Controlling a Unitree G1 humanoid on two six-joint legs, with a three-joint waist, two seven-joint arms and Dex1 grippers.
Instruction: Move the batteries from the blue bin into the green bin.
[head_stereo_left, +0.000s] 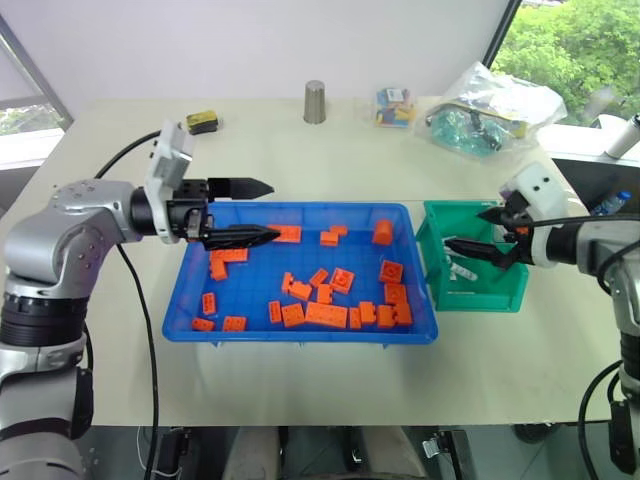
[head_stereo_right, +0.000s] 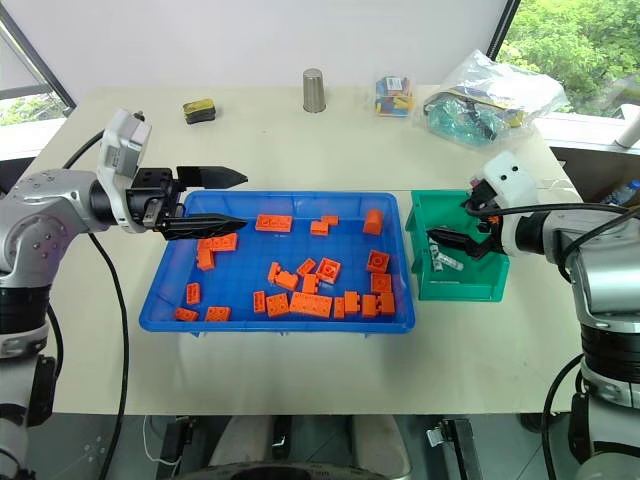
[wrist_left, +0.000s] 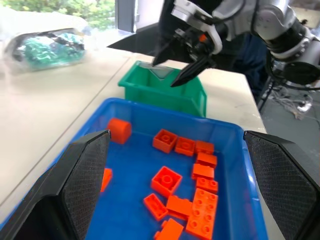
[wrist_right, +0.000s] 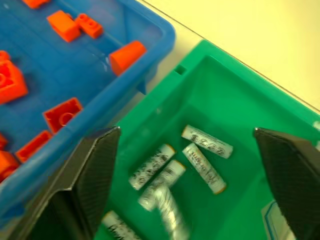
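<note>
Black fingers of the right gripper (wrist_right: 182, 165) are standing spread wide and empty, hovering over the green bin (head_stereo_left: 436, 222), where the batteries (wrist_right: 200, 160) are lying loose on the floor. Left gripper (head_stereo_left: 262, 211) is also gaping empty, pointing level over the left end of the blue bin (head_stereo_left: 185, 300). Blue bin is sitting just beside the green bin on the table (head_stereo_left: 300, 160), holding scattered orange bricks (head_stereo_left: 330, 300).
</note>
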